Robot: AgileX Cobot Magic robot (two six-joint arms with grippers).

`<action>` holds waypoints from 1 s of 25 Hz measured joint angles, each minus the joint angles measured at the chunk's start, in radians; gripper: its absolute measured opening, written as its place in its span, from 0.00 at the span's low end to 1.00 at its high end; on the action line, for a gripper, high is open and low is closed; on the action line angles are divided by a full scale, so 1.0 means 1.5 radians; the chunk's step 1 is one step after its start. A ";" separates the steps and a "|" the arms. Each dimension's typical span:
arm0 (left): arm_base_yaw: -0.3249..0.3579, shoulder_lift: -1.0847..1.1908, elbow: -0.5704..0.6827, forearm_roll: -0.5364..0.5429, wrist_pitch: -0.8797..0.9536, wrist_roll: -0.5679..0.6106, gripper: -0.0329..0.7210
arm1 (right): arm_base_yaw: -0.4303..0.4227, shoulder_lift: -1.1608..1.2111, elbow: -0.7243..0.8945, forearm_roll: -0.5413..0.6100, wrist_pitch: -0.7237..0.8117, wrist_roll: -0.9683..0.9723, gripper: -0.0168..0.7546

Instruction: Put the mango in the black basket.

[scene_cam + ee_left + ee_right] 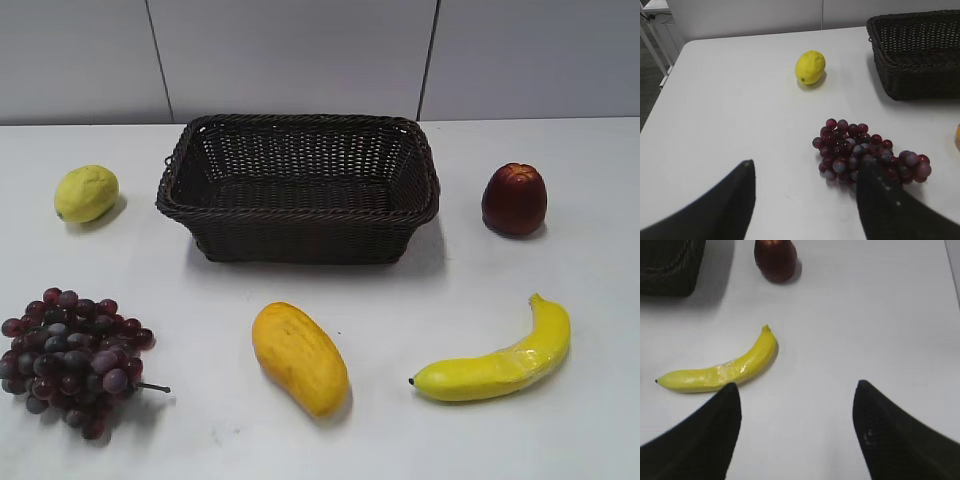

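A: Report the container status.

B: The black basket (298, 188) stands at the rear centre of the white table (200, 420). It is a rectangular woven wicker unit with a braided rim. Its interior holds nothing; the woven floor is fully visible in the exterior view.

A: Locate the mango.

B: The mango (299, 357) lies on the table in front of the basket, well apart from it, with its long axis running diagonally. It is not in contact with any other item.

A: List the surrounding items.

B: A lemon (86, 193) lies to the left of the basket. A dark red apple (514, 199) stands to the right of it. A bunch of purple grapes (72, 359) lies at the front left, and a banana (497, 360) lies at the front right.

A: State the gripper conditions.

B: The left gripper (805, 200) has its fingers spread wide above the table, well short of the grapes, and holds nothing. The right gripper (796, 432) is likewise spread wide, holds nothing, and sits near the banana.
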 joint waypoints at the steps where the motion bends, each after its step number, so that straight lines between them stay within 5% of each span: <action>1: 0.000 0.000 0.000 0.000 0.000 0.000 0.69 | 0.000 0.024 -0.007 0.000 0.006 -0.006 0.72; 17: 0.000 0.000 0.000 0.000 0.000 0.000 0.69 | 0.005 0.283 -0.056 0.108 0.045 -0.113 0.84; 25: 0.000 0.000 0.000 0.000 0.000 0.000 0.69 | 0.116 0.376 -0.118 0.110 0.044 -0.110 0.84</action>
